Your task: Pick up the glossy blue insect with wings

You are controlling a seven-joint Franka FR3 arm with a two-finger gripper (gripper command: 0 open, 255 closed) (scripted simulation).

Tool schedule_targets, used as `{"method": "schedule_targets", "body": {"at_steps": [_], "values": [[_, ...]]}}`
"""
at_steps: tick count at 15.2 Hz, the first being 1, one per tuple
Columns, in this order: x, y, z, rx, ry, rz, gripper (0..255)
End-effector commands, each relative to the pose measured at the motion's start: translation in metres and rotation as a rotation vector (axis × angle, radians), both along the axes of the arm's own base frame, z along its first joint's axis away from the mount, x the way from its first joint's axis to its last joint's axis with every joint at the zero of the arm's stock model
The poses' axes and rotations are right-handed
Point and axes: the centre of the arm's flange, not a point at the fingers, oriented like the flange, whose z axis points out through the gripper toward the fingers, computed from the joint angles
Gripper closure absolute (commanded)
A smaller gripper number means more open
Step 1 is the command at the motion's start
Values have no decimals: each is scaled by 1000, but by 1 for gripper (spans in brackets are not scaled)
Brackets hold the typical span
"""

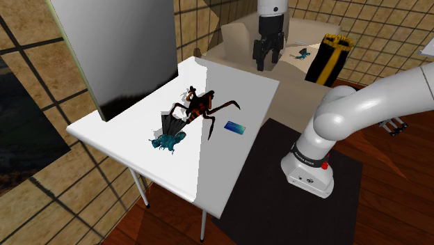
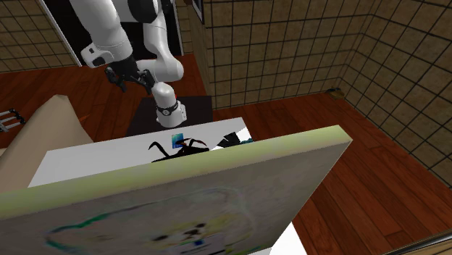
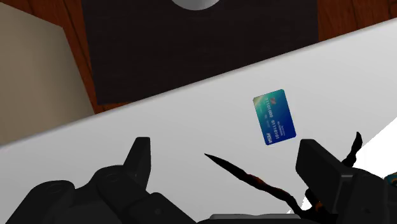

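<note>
Nothing held yet: gripper [image 1: 267, 67], jaws spread, hangs well apart from the blue insect [image 1: 167, 141] near the table's [image 1: 233, 94] edge

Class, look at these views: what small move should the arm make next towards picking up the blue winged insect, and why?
Probably carry the open hand, kept high, towards the shoulder view's lower left. It hangs above the table, near the card, while the blue insect lies beyond the dark long-legged bug.
</note>
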Motion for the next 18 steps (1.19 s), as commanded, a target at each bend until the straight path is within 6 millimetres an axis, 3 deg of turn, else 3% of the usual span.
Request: {"method": "schedule_targets", "body": {"at_steps": [1, 10, 18], "values": [[0, 0, 0, 0, 0, 0, 0], [-17, 110, -34, -11, -130, -212, 0], [-9, 207, -65, -22, -245, -401, 0]]}}
